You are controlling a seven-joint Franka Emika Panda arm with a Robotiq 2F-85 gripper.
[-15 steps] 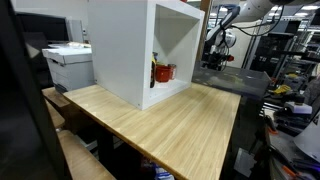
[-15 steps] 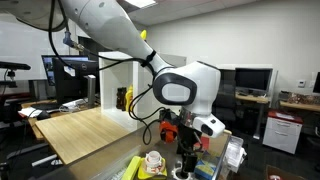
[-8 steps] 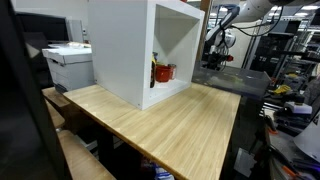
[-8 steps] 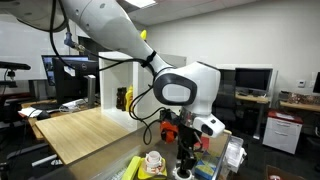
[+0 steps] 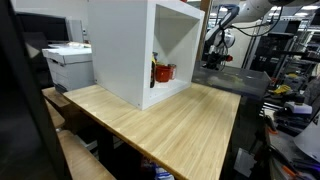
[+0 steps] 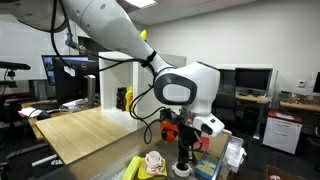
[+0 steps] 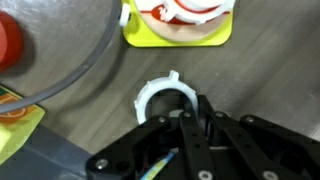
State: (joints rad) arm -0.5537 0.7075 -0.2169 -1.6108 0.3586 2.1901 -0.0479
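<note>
**White ring at the closed fingertips**

Wrist view: the gripper (image 7: 192, 118) enters from the bottom edge, with its black fingers (image 7: 215, 135) drawn together to a point. The jaws are closed, with no gap visible between the tips. They meet right at the lower right rim of a white ring (image 7: 141, 100), and the ring's arc disappears under them there. Whether the rim is actually pinched between the pads cannot be told.

The ring lies flat on a grey-brown surface (image 7: 270, 70), and a small tab sticks out at its top edge. Near it, toward the top of the view, is a yellow-green tray (image 7: 150, 40) carrying a white and red item (image 7: 180, 10), which is cut off by the frame. A grey curved band (image 7: 100, 50) sweeps down the left side, apart from the ring. Beyond the band are a red object (image 7: 6, 40) at the left edge and a yellow packet (image 7: 15, 135) in the lower left corner.

Exterior view: the white arm (image 6: 185, 85) bends down low in front of the wooden table (image 6: 85, 130). The gripper (image 6: 184, 163) points straight down near the bottom edge. Just beside it, a pale cup-like item (image 6: 153, 160) sits on something yellow-green. The ring itself can be made out here, right under the gripper's tip.

Exterior view: a white cabinet (image 5: 120, 50) stands on the wooden table (image 5: 170, 120) with red things (image 5: 163, 72) inside it. The arm is far off behind the table.
</note>
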